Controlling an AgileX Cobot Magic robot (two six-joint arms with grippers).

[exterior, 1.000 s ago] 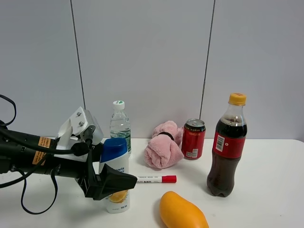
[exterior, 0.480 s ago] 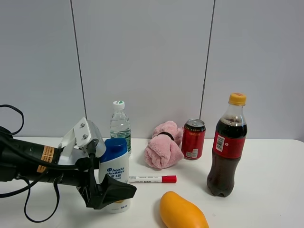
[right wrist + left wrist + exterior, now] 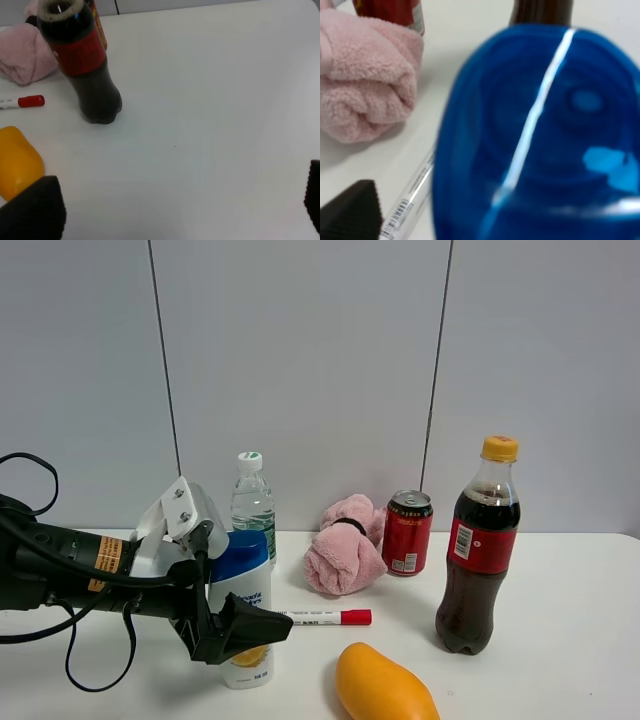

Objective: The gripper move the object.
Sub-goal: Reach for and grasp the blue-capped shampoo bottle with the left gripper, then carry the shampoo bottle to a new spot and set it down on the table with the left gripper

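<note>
The left gripper (image 3: 255, 628) has come back up from its dip low on the shampoo bottle (image 3: 243, 575) and edged right, uncovering the citrus picture.

Three bottles are counted: one blue-capped shampoo bottle (image 3: 240, 582), one clear water bottle (image 3: 253, 502) and one cola bottle (image 3: 477, 550). One red soda can (image 3: 407, 533), one pink towel (image 3: 345, 558), one red-capped marker (image 3: 325, 617) and one mango (image 3: 382, 685) are also counted.

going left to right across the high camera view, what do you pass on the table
shampoo bottle → pink towel → red can → cola bottle; water bottle, marker and mango overlap these, so left out
</note>
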